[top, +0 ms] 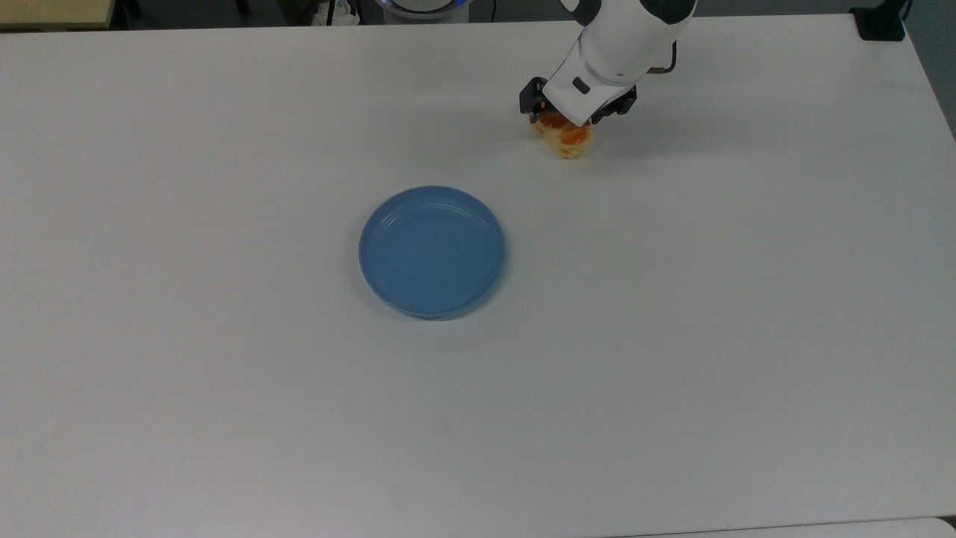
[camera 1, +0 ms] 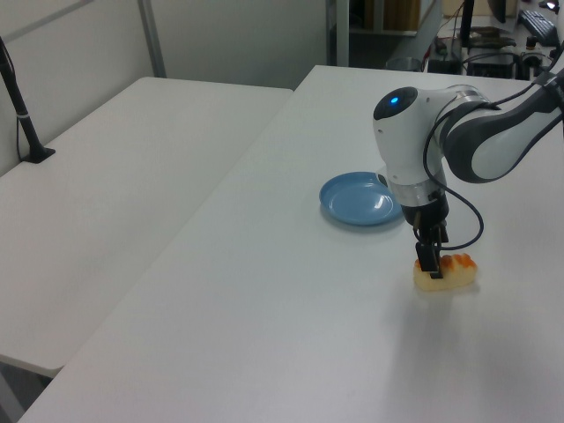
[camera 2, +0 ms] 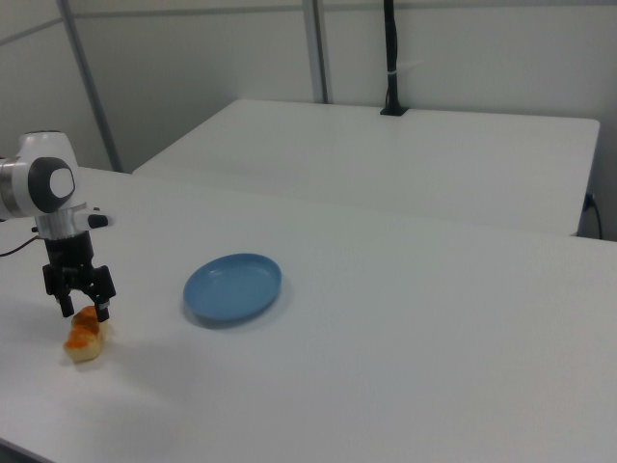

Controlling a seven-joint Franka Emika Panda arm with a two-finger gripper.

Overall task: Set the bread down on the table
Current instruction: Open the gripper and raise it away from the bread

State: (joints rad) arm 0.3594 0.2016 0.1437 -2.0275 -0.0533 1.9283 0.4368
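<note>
Pale-yellow oblong bread with orange-glazed bumps (camera 1: 446, 272) rests on the white desk (top: 672, 336), well apart from the round blue plate (top: 432, 251). Fingers (camera 2: 81, 310) spread wide, straddling it from directly above; retreat is straight up.

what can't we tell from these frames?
- Top view: the wrist covers part of the bread, hiding any fingertip contact.
- Left view: a finger in front of the bread hides the far side.
- Right view: the gripper is spread, but too small to judge contact.
</note>
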